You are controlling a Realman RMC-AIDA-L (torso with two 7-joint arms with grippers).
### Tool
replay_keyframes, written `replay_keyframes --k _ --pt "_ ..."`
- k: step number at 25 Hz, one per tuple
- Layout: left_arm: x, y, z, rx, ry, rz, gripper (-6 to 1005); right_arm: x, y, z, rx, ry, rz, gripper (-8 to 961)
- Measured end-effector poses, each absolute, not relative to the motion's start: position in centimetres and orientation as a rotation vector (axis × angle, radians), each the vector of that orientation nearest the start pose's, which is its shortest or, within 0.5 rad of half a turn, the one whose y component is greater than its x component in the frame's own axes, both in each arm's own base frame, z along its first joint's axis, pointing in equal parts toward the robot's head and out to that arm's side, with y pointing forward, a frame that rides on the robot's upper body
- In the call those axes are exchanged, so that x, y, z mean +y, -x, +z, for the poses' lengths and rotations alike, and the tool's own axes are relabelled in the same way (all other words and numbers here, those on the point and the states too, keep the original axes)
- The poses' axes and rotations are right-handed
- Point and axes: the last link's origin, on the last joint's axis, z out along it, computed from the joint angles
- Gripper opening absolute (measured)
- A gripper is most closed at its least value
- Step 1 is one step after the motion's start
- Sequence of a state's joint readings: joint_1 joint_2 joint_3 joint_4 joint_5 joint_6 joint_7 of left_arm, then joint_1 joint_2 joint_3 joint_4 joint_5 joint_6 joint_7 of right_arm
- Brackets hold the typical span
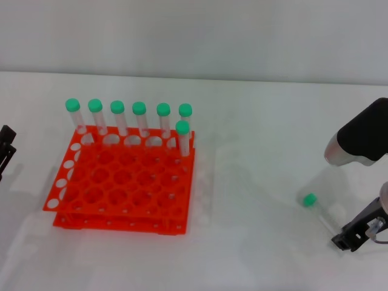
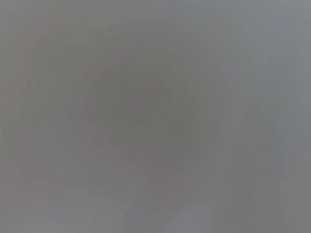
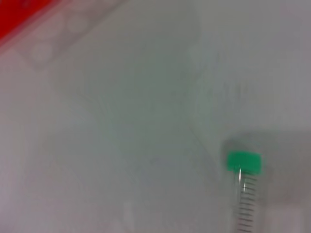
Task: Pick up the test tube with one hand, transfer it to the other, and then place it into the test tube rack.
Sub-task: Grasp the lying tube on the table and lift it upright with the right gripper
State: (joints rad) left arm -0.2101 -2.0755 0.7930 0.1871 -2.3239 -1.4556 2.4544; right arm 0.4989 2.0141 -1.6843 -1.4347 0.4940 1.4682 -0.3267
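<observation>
White tabletop (image 1: 254,157) fills the head view. On it, at about nine o'clock, stands the orange-red test tube rack (image 1: 121,182), with seven green-capped tubes (image 1: 139,118) upright along its far rows. The right arm (image 1: 364,139) reaches in from three o'clock, forearm angled down toward the table, and the right gripper (image 1: 359,231) sits low near the surface at about four o'clock; I cannot tell how far its fingers are parted, and the test tube's barrel is between them. The left gripper (image 1: 6,151) is parked at the nine o'clock edge, its finger state also unclear. The test tube (image 1: 319,211) lies flat on the table between the right gripper's fingers, green cap (image 3: 244,161) pointing toward the rack. The first pick-up appears still to be made. Next, the fingers would need to close squarely on the clear barrel, since a round tube may roll.
</observation>
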Motion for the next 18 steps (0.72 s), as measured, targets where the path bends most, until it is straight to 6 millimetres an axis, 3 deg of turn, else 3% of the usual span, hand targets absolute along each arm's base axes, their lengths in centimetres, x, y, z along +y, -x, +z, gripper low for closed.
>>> replay_keyframes --k 6,18 --pt "25.45 36.91 3.80 -0.671 1.545 -0.995 767 33.51 -19.80 -1.80 0.934 2.449 -0.676 271" --pt "25.70 36.74 3.76 -0.666 1.551 -0.997 763 33.99 -19.59 -2.07 0.916 2.449 -0.715 276"
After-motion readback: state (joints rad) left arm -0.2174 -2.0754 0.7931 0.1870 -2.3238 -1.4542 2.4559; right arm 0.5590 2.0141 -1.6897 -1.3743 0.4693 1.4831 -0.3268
